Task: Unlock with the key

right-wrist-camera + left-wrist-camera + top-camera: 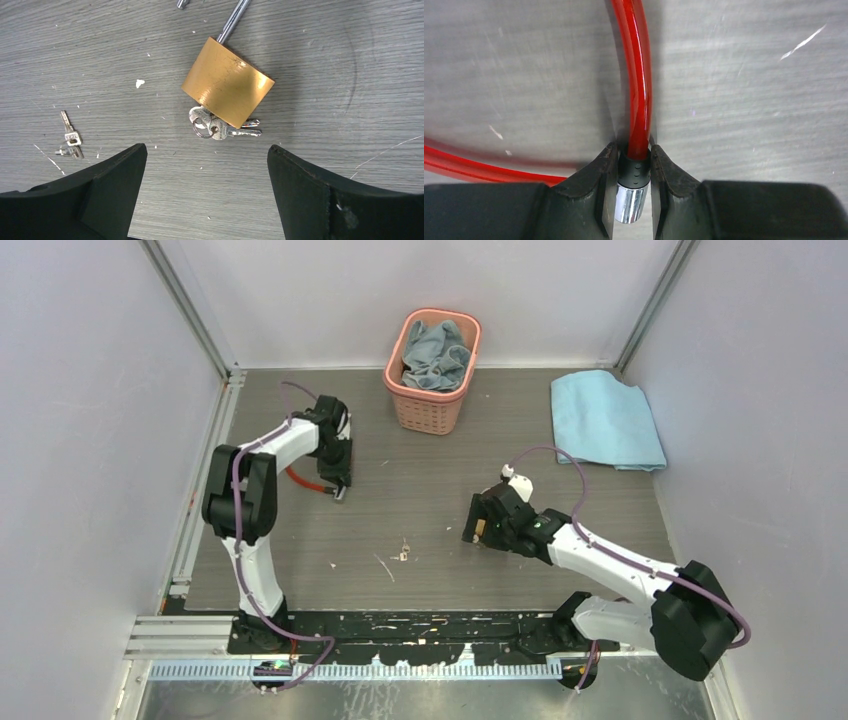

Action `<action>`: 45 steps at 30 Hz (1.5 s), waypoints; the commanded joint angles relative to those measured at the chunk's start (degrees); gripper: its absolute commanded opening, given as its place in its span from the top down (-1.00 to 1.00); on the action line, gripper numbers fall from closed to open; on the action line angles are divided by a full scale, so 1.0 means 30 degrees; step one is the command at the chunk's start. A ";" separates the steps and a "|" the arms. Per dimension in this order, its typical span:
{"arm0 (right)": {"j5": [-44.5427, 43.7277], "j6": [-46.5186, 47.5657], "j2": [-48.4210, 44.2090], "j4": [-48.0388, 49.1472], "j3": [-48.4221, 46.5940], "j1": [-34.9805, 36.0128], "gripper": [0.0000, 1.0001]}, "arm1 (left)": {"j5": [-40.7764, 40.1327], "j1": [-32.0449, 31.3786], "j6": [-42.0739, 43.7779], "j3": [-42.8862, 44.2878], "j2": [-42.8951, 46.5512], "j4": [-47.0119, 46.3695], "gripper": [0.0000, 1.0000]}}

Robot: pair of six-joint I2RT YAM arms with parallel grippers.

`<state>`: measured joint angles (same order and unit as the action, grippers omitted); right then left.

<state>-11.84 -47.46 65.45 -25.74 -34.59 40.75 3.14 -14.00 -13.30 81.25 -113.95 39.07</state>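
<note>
A brass padlock [227,89] lies flat on the grey table, its steel shackle [233,21] pointing away. A ring of silver keys [220,127] sits at its near edge, one key partly under the body. My right gripper [206,147] hangs open just short of the keys and touches nothing. In the top view the right gripper [478,525] covers the padlock. My left gripper [634,152] is shut on the black collar and chrome tip [630,202] of a red cable [636,75], which curves away over the table. The top view shows the left gripper [340,485] at the left rear.
A second, smaller pair of keys [70,137] lies left of the padlock, seen as small keys [403,555] mid-table. A pink basket [432,410] holding a grey cloth [437,355] stands at the back. A folded blue cloth [605,420] lies at the back right. Walls enclose three sides.
</note>
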 commanded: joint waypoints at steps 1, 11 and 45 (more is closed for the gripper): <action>0.0068 -0.0247 -0.0872 0.0024 0.0103 0.0038 -0.90 | -0.0080 -0.0289 -0.2847 -0.1811 0.2229 -0.0866 0.52; 0.0491 -0.0278 -0.1834 0.0011 0.0698 0.0037 -0.90 | -0.2875 -0.3156 -0.9081 -0.5837 0.4624 -0.1472 0.55; 0.2173 -0.0374 -0.2404 0.0497 0.1008 0.0039 -0.90 | -0.7864 -0.8931 -2.5415 -1.2809 0.9120 -0.8233 0.32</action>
<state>-7.09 -48.40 58.50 -27.00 -31.05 40.75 -15.88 -40.56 -84.86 41.52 -85.47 16.95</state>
